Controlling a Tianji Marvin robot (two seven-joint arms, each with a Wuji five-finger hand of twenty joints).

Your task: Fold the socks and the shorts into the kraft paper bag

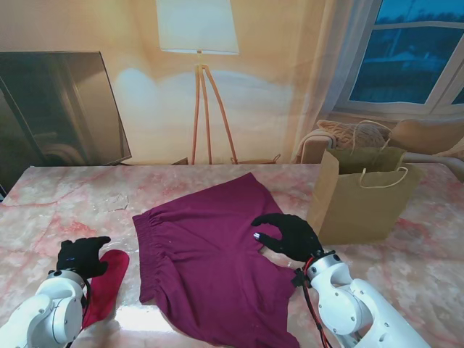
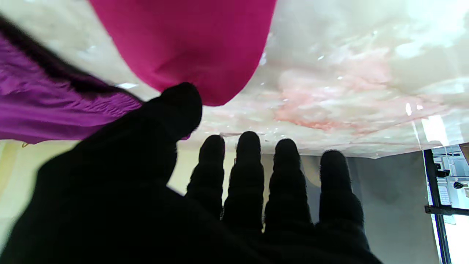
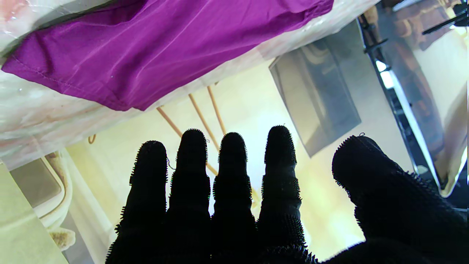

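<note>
- Shorts (image 1: 210, 254): purple, spread flat mid-bench (image 1: 65, 196), waistband toward the robot's left; the nearest hem runs out of the stand view at its lower edge.
- Sock (image 1: 107, 284): red, flat on the bench just left of the shorts, not touching them as far as the stand view shows. Its near end is hidden behind the left forearm. Only one sock is made out; whether a second lies beneath it cannot be told.
- Bag (image 1: 360, 203): kraft paper, upright, mouth open, right of the shorts and farther from me than the right hand. Inside not visible from any view.
- Left hand (image 1: 82, 255): black glove, over the far end of the sock. Stand view does not settle contact. Left wrist view shows the hand (image 2: 205, 190) with fingers straight and spread, nothing in the palm: released. The same view shows the sock (image 2: 190, 44) and the waistband edge of the shorts (image 2: 44, 110) beyond the fingertips.
- Right hand (image 1: 288, 235): over the right edge of the shorts, fingers curved in the stand view. Right wrist view shows the hand (image 3: 234, 198) with fingers extended and apart, no cloth between them: released, clear of the shorts (image 3: 146, 51).
- The left wrist view does not show the bag; the stand view does, and the right wrist view shows part of it at the lower left edge.
</note>
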